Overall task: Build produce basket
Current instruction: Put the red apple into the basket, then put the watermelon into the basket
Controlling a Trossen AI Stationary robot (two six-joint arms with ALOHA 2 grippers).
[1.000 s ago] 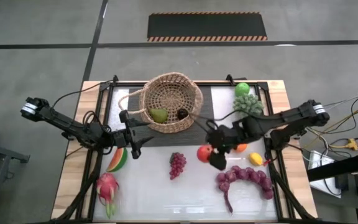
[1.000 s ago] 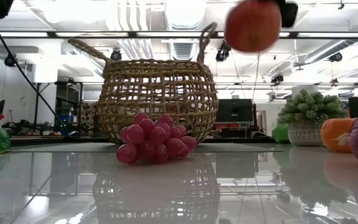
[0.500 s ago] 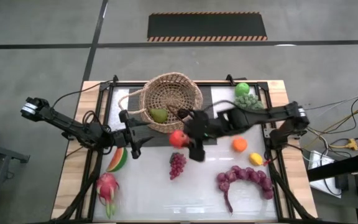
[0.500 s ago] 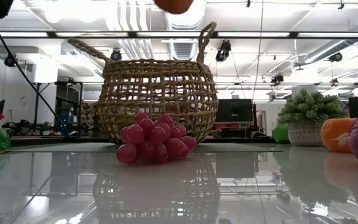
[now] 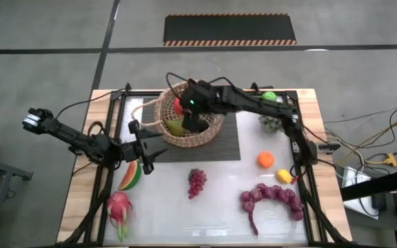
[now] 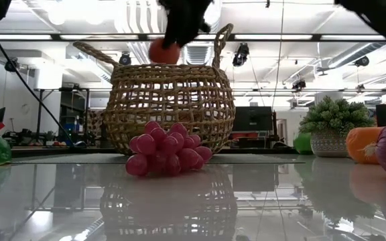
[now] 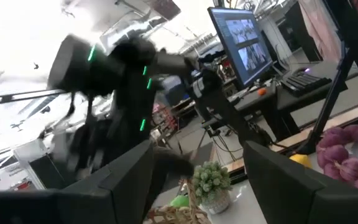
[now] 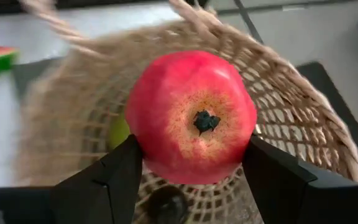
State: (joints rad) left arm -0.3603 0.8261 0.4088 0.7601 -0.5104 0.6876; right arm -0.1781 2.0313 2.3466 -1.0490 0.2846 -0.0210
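Observation:
The tan woven basket (image 5: 197, 103) stands at the far middle of the table, with a green fruit (image 5: 176, 128) and a dark round fruit (image 8: 166, 206) inside. My right gripper (image 5: 183, 107) is over the basket's opening, shut on a red apple (image 8: 191, 115), which hangs just above the rim in the low view (image 6: 163, 51). My left gripper (image 5: 145, 153) waits open at the basket's near left, with nothing between its fingers (image 7: 129, 177). The other produce lies on the table. My right gripper pinches the red apple between its two fingers, one finger (image 8: 114, 180) on each of two opposite sides (image 8: 143, 134). The fingers slant down from the table's right. The apple is lifted clear over the basket's opening, its dark dimpled end (image 8: 204, 121) facing the wrist camera.
On the near half lie a watermelon slice (image 5: 131, 176), a pink dragon fruit (image 5: 118, 207), a small grape bunch (image 5: 196, 182), a long purple grape bunch (image 5: 271, 196), an orange (image 5: 265, 160) and a lemon (image 5: 283, 176). A green apple (image 5: 269, 98) and a leafy clump (image 5: 274, 118) stand at the far right.
My right gripper has carried the red apple from the table's middle right toward the far left, rising and turning as it went. It now stands over the basket's opening. The apple stayed in the hold, clear of the table.

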